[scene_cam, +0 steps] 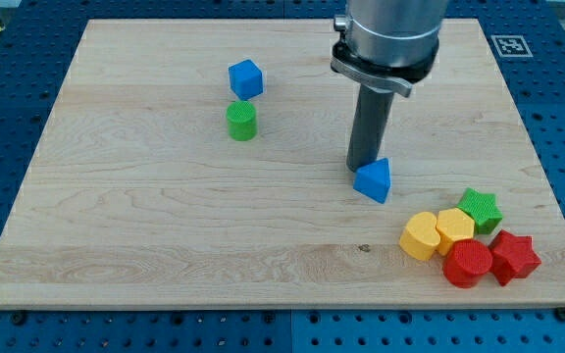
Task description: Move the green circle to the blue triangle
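The green circle point(242, 121) stands left of the board's middle, just below a blue cube point(246, 78). The blue triangle point(373, 180) lies right of centre. My tip point(362, 165) is at the triangle's upper left edge, touching or almost touching it. The tip is well to the right of the green circle.
A cluster sits at the lower right: a yellow heart point(421, 236), a yellow hexagon point(454, 228), a green star point(480, 209), a red circle point(468, 263) and a red star point(513, 257). The wooden board point(145, 226) lies on a blue perforated table.
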Robot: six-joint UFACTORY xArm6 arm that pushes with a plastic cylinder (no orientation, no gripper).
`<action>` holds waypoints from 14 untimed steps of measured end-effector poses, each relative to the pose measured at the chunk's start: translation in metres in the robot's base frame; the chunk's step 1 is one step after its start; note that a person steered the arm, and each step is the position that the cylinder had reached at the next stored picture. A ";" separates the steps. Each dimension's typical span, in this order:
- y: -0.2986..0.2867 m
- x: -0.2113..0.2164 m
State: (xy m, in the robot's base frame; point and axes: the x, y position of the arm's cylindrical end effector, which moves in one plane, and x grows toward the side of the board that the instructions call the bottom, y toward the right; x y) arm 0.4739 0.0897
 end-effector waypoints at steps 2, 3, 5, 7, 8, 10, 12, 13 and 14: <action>0.033 0.022; 0.039 0.018; -0.108 -0.012; -0.239 -0.097; -0.238 -0.103; -0.179 -0.080; -0.092 -0.055; -0.055 -0.055; -0.006 -0.050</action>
State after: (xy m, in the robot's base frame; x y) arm 0.4239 0.0841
